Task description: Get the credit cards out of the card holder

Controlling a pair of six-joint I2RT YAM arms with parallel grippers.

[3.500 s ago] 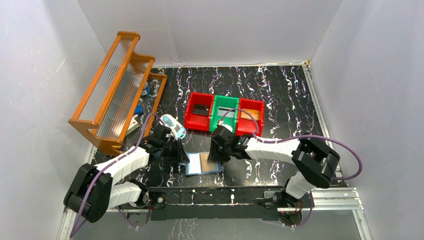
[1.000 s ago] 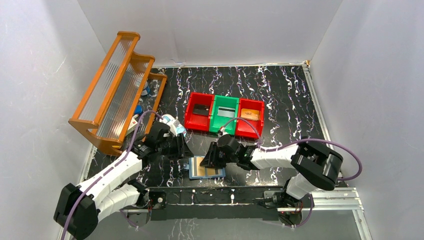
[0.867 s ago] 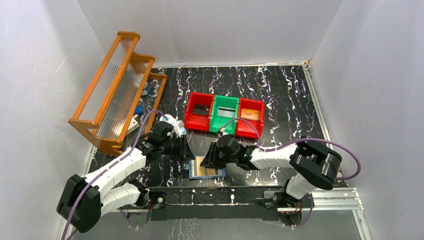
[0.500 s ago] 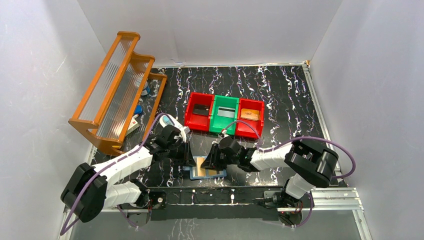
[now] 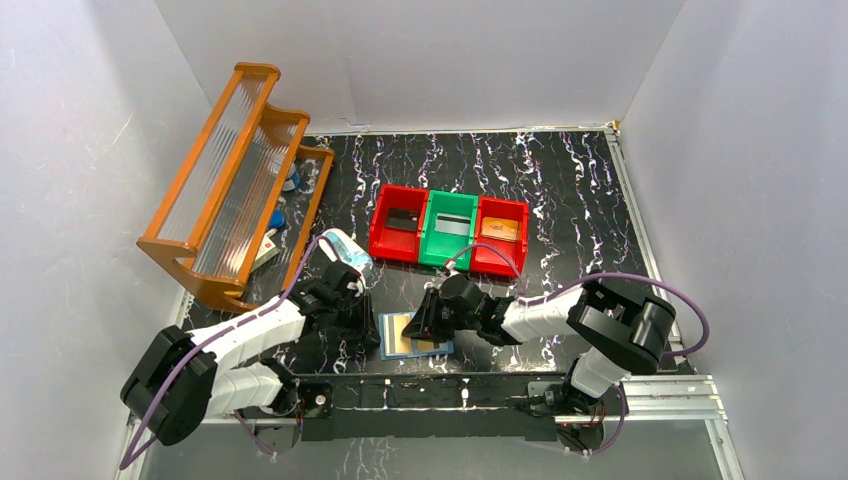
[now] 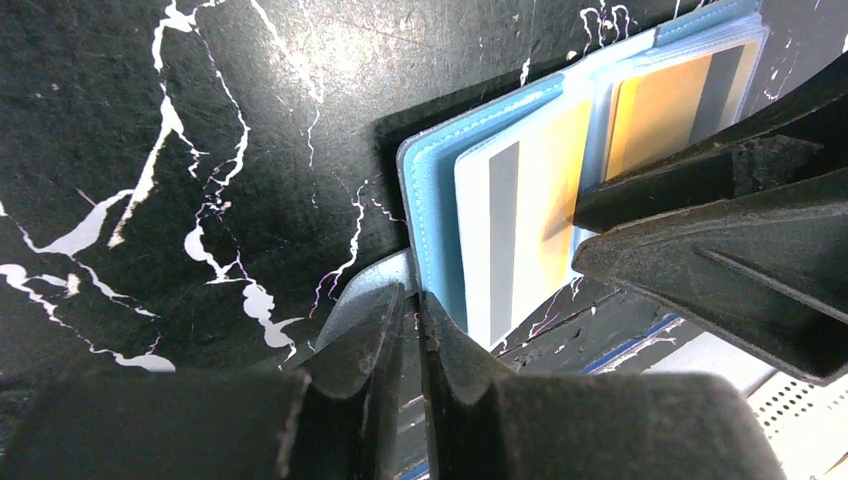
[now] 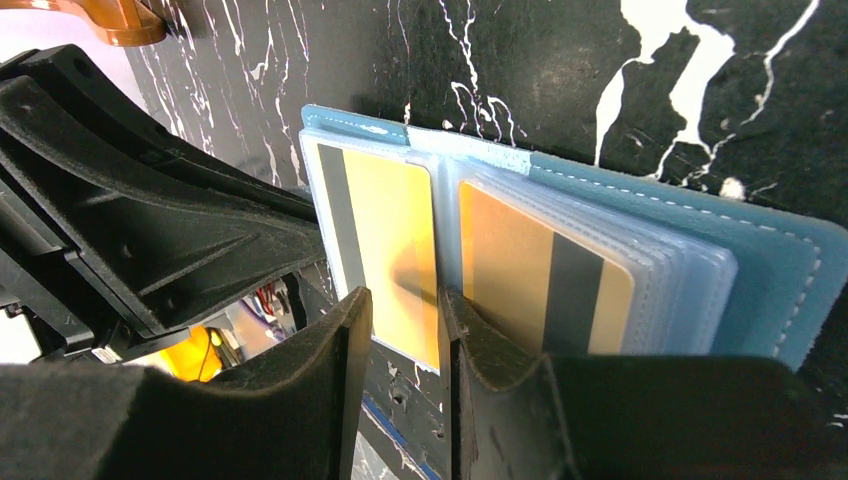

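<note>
Peering down, we find the left gripper (image 6: 408,308) pinched narrow on the lower-left edge of the card holder (image 6: 428,200). The right gripper (image 7: 404,308), jaws slightly parted, sits over a tan-orange card (image 7: 390,210).

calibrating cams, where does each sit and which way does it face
Top external: above, behind the bases, looking down on the table; both arms show.
Left wrist: on left arm, looking down at the card holder; left pincer shows.
Right wrist: on right arm, facing the card holder from the opposite side; right pincer shows.
Both wrist views share the card holder.
</note>
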